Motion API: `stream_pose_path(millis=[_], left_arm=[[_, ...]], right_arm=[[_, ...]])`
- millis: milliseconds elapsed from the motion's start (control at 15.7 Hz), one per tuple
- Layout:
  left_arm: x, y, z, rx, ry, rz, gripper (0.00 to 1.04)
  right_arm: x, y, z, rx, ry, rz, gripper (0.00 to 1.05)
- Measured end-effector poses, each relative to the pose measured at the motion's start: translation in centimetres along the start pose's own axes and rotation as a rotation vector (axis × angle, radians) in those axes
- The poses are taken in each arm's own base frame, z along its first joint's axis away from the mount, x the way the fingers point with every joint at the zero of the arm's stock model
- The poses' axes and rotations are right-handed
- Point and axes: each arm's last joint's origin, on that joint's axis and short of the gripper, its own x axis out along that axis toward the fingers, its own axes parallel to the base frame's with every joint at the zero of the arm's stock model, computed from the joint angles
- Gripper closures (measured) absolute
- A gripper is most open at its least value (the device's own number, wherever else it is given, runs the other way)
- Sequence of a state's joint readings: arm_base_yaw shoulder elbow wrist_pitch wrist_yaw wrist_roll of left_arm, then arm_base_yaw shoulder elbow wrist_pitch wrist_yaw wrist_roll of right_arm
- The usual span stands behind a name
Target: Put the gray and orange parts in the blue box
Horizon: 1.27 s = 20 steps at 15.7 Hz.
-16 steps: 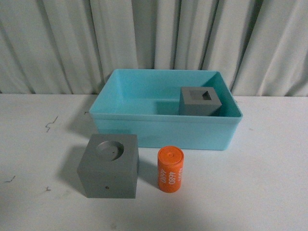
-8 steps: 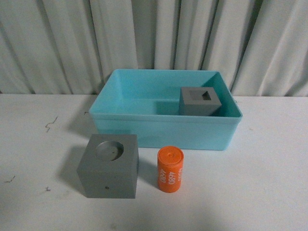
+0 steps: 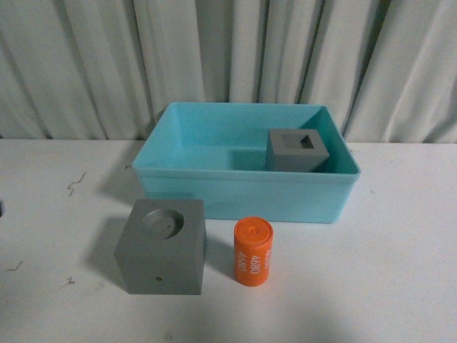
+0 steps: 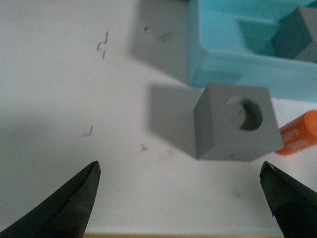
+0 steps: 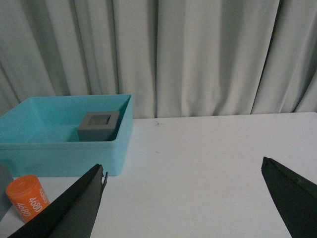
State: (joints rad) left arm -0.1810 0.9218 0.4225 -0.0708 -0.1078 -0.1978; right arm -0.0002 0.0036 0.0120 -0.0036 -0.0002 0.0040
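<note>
**Turquoise bin holds one cube, two parts outside**

Light turquoise rectangular plastic bin sits on the white counter in front of a pale pleated curtain. A matte gray cube with a square recess rests inside the bin, in its right half. A matte gray cube with a round recess stands on the counter in front of the bin's left half, apart from it. A small orange cylinder with white digits stands upright just beside that cube, on its right. The left gripper hangs over the counter near the round-recess cube, spread wide and empty. The right gripper is also wide and empty, to the right of the bin.
</note>
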Motion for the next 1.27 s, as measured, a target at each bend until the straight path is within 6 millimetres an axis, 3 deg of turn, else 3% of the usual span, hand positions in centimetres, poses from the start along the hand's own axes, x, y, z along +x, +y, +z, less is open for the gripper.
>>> stream_pose_path(millis=[254,445,954,1017,1271], left_arm=[[3.6,-4.2,2.1,0.128,-0.07,-0.112,0.07],[6.5,-5.7,1.3,0.22,-0.059,-0.159,0.07],[12.6,-5.9,-0.4,0.349,0.039,-0.142,0.07],[14.4,-5.2,-0.8,0.36,0.079,-0.111,0.07],[15.8,-4.6,-0.8,0.375,0.107,-0.072,0.07]], right_arm=[[0.0,0.0,0.0,0.0,0.0,0.0,0.06],[0.0,0.0,0.0,0.0,0.0,0.0,0.06],[0.0,0.0,0.0,0.0,0.0,0.0,0.06],[0.0,0.0,0.0,0.0,0.0,0.0,0.06],[0.0,0.0,0.0,0.0,0.0,0.0,0.06]])
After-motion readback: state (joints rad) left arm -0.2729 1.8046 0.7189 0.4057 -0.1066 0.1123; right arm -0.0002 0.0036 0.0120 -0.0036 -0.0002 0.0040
